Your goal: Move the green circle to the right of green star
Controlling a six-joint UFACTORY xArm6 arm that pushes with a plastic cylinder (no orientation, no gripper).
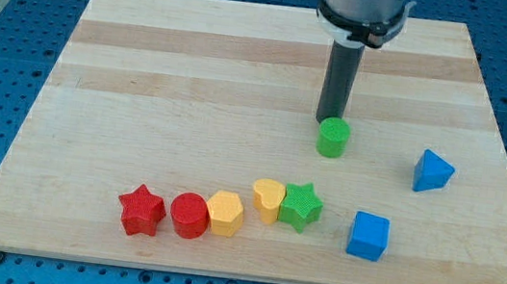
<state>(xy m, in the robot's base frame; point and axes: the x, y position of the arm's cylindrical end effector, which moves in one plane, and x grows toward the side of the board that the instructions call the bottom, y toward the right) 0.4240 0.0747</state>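
Note:
The green circle (333,137) is a small green cylinder on the wooden board, right of the board's middle. My tip (330,122) stands just behind it, at its top edge in the view, touching or nearly touching it. The green star (301,206) lies lower down, below and slightly left of the green circle, at the right end of a row of blocks. It touches the yellow heart (268,199) on its left.
The row continues left with a yellow hexagon (224,213), a red circle (189,216) and a red star (140,210). A blue cube (368,236) lies right of the green star. A blue triangle (432,171) lies near the board's right edge.

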